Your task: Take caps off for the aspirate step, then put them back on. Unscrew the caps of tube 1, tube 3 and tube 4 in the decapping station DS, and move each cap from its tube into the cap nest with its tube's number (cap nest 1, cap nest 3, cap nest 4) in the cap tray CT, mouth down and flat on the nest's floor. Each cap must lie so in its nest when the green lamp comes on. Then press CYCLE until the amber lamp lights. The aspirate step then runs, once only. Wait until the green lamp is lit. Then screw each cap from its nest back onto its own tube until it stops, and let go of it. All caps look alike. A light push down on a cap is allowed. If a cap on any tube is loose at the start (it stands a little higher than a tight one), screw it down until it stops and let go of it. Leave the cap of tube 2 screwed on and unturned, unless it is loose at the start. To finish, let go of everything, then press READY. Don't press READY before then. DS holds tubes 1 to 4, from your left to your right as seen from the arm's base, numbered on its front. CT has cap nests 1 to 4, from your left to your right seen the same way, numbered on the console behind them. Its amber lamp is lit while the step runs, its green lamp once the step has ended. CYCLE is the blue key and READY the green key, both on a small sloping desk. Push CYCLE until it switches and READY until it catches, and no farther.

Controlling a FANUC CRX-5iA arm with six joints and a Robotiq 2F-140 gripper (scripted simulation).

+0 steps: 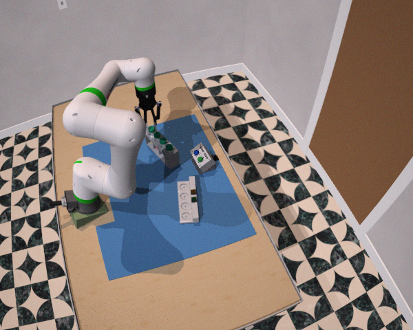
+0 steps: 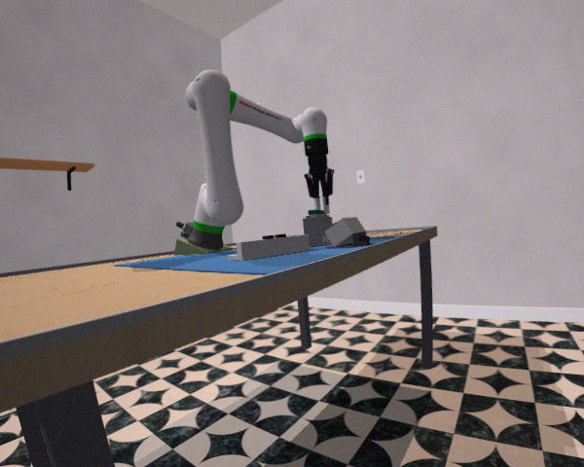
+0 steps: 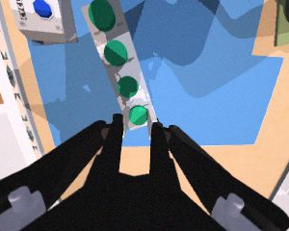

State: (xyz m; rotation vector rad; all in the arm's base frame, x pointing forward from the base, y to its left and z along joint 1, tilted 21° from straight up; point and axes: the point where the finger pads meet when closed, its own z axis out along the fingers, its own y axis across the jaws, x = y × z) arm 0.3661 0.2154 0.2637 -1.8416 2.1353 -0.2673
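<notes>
The grey decapping station (image 1: 171, 159) (image 2: 316, 230) (image 3: 144, 95) stands on the blue mat with four green caps in a row. My gripper (image 1: 150, 124) (image 2: 320, 204) (image 3: 138, 114) comes straight down on the end of the row farthest from the cap tray, at tube 1. Its fingers are open around the cap of tube 1 (image 1: 151, 128) (image 3: 138, 115), which sits on its tube. The other three caps (image 1: 157, 135) (image 1: 162, 141) (image 1: 169, 146) (image 3: 127, 87) (image 3: 116, 52) (image 3: 102, 14) sit on their tubes. The white cap tray (image 1: 188, 221) (image 2: 272, 246) has four empty nests.
The sloping key desk (image 1: 208, 163) (image 2: 345, 230) stands right of the station, with the blue CYCLE key (image 1: 196, 152) (image 3: 41, 7) and the green READY key (image 1: 200, 159). The console lamps (image 1: 193, 195) look dark. The arm's base (image 1: 85, 209) stands at the mat's left edge.
</notes>
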